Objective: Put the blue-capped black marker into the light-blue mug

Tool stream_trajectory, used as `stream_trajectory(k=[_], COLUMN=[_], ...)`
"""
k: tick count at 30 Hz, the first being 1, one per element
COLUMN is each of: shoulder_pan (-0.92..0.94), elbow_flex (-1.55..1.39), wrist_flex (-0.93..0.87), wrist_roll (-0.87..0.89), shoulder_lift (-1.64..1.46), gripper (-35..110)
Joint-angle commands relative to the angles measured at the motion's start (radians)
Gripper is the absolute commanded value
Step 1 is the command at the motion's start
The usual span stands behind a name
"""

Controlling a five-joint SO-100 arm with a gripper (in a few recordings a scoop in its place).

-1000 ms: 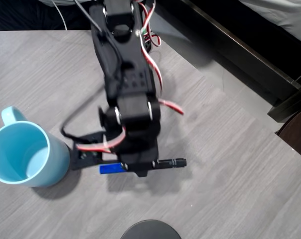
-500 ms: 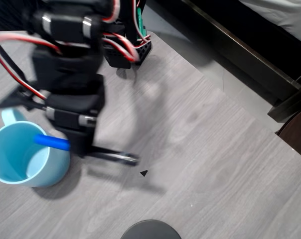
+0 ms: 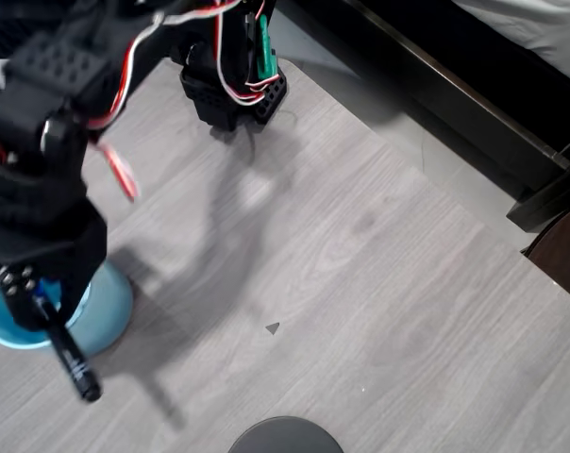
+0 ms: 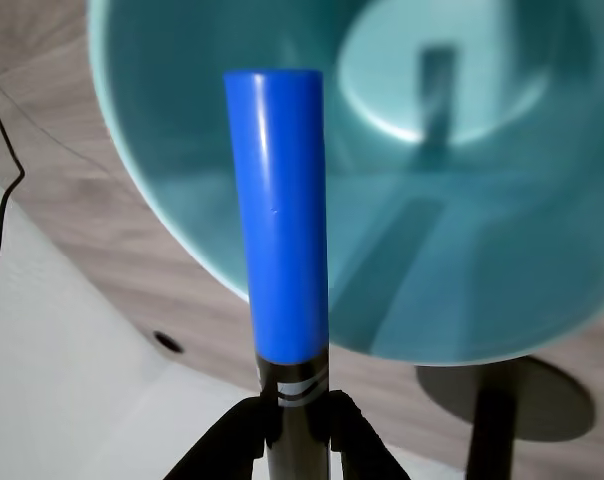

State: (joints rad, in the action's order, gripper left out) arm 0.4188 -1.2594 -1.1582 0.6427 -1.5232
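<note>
In the wrist view my gripper (image 4: 294, 420) is shut on the black marker (image 4: 280, 230), whose bright blue cap points at the open mouth of the light-blue mug (image 4: 422, 250). The cap's tip shows well within the mug's rim and the inside of the mug is bare. In the overhead view the arm covers most of the mug (image 3: 106, 307) at the left edge. The marker's black end (image 3: 73, 359) sticks out below the gripper (image 3: 44, 307), past the mug's near side.
The arm's base (image 3: 233, 90) stands at the top of the grey wooden table (image 3: 360, 283). A dark round object (image 3: 285, 436) sits at the bottom edge. A dark rail runs beyond the table's right edge (image 3: 455, 104).
The arm has swung left from the table's middle, carrying the marker. The marker has turned from lying level to pointing its blue cap down at the mug.
</note>
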Motion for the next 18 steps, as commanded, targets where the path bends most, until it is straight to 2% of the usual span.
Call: stream_trajectory(k=[1,4,7,11,18], shoulder_pan=[-0.015,-0.023,-0.029,-0.020,-0.011], elbow_flex=[0.031,0.031,0.031,0.031,0.031], wrist_flex=[0.044,0.052,0.046,0.032,0.014], wrist_roll=[0.075,0.098,0.098,0.094,0.091], shoulder_lift=[0.018,0.032,0.028,0.002,-0.054], gripper=[0,0,21,40,42])
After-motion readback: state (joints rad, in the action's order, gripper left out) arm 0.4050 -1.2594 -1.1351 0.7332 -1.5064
